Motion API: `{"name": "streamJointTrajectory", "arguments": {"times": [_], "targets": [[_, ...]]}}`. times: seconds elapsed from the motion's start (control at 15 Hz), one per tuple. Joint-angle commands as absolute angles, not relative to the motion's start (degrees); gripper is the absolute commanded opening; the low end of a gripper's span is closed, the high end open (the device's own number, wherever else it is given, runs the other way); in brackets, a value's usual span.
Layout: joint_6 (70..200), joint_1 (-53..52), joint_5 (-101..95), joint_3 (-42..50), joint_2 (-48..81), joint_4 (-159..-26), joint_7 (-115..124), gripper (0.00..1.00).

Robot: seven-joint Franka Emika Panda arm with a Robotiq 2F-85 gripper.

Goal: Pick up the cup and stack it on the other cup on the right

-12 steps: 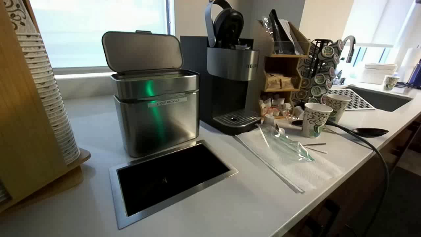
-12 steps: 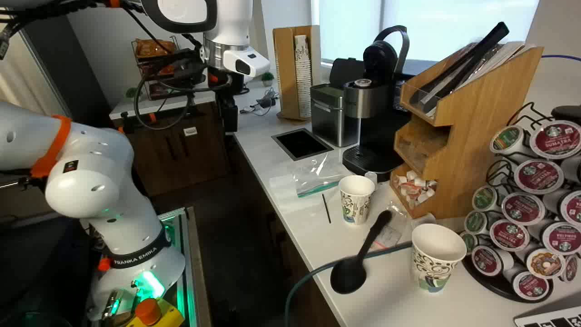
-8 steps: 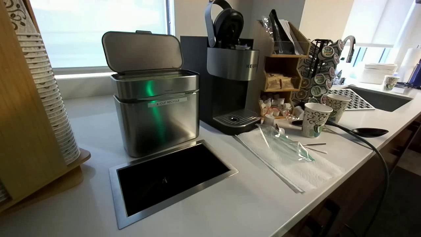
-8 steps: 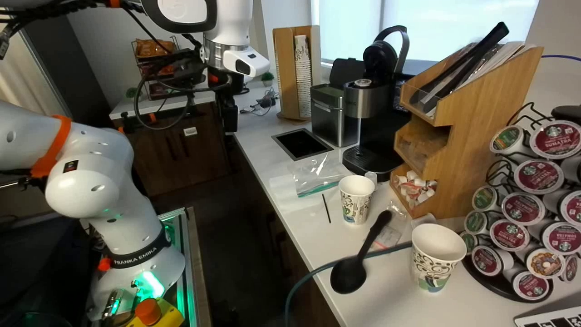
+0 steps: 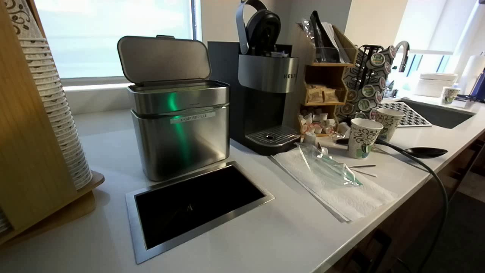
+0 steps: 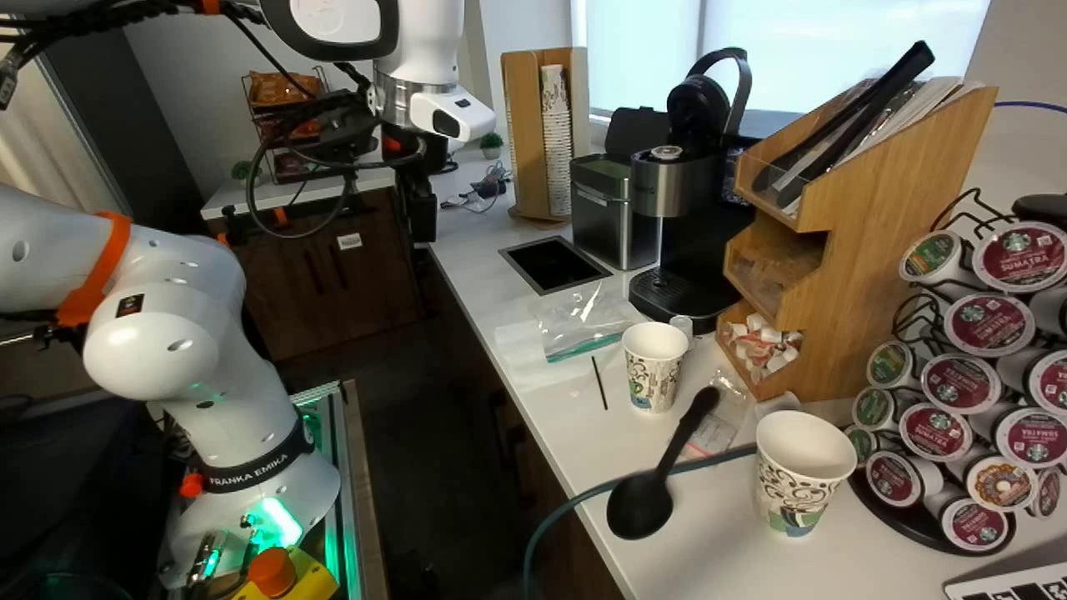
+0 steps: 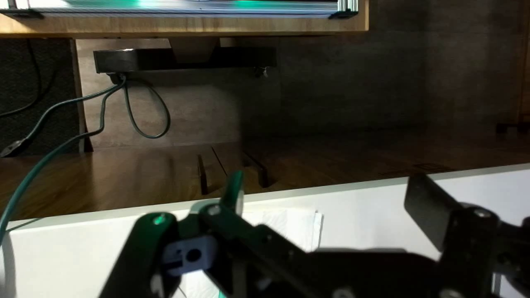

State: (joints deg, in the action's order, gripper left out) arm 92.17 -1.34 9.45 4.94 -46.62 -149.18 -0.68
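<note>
Two patterned white paper cups stand upright on the counter and look much alike. The cup (image 6: 654,367) stands left of the other cup (image 6: 802,475); they are apart. In an exterior view the cup (image 5: 363,138) partly covers the other cup (image 5: 390,123). My gripper (image 6: 423,208) hangs high beside the counter's front edge, well away from both cups. In the wrist view my gripper (image 7: 327,184) is open, its fingers wide apart with nothing between them. Neither cup shows in the wrist view.
A black spoon (image 6: 642,504) and a cable (image 6: 575,500) lie near the cups. A plastic bag (image 6: 583,325) lies on paper towels. Behind stand a coffee machine (image 5: 267,74), a wooden organizer (image 6: 900,217) and a pod rack (image 6: 992,325). A recessed opening (image 5: 136,227) lies farther along.
</note>
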Motion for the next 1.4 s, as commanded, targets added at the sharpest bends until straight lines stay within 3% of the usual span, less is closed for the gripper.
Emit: {"name": "streamJointTrajectory", "arguments": {"times": [0.0, 0.33, 0.93, 1.33], "targets": [[92.0, -0.2, 10.0, 4.1, -46.5, -149.1, -1.3, 1.0], [92.0, -0.2, 10.0, 4.1, -46.5, -149.1, -1.3, 1.0], [120.9, 13.6, 2.0, 7.0, -41.7, -150.8, 3.8, 1.0], [120.7, 14.8, 1.2, 7.9, -40.9, -150.1, 4.4, 1.0]]}}
